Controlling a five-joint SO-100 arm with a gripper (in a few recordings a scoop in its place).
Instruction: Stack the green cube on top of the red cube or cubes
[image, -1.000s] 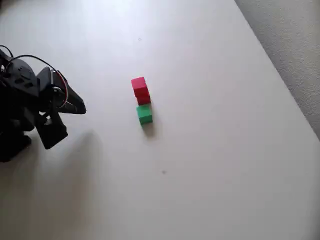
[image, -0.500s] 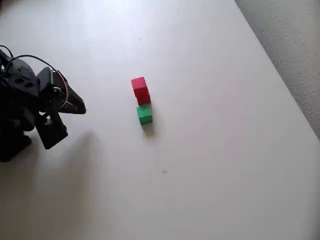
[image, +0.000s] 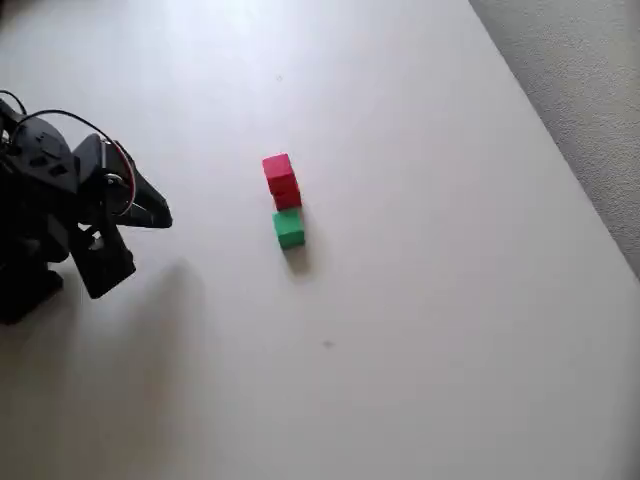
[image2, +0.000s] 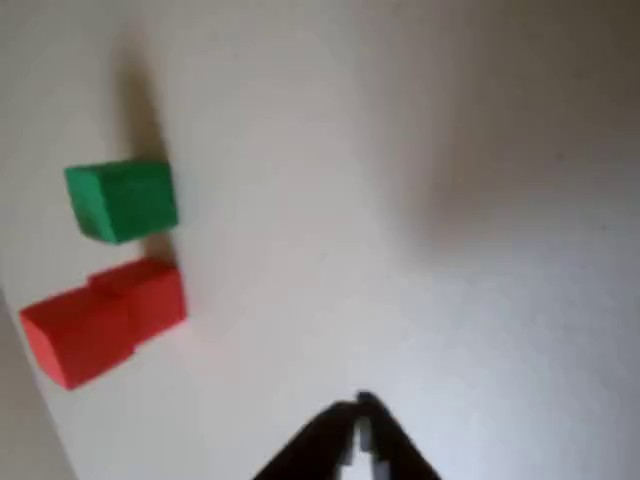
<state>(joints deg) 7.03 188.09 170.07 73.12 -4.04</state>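
Gripper (image: 160, 213) sat with fingertips together, holding nothing, green cube (image: 289, 229) lay well right of it on white table (image: 420, 300), just below the stacked red cubes (image: 281, 180), no writing legible.

The black five-joint robot arm (image: 50, 215) sits folded at the left edge of the overhead view, its body bunched low with thin black and red cables looping over the upper joints. The black two-finger gripper (image: 160, 214) points rightward, tapering to a narrow tip. In the wrist view the gripper (image2: 358, 420) enters from the bottom edge, its jaws drawn together to a point with nothing between them.
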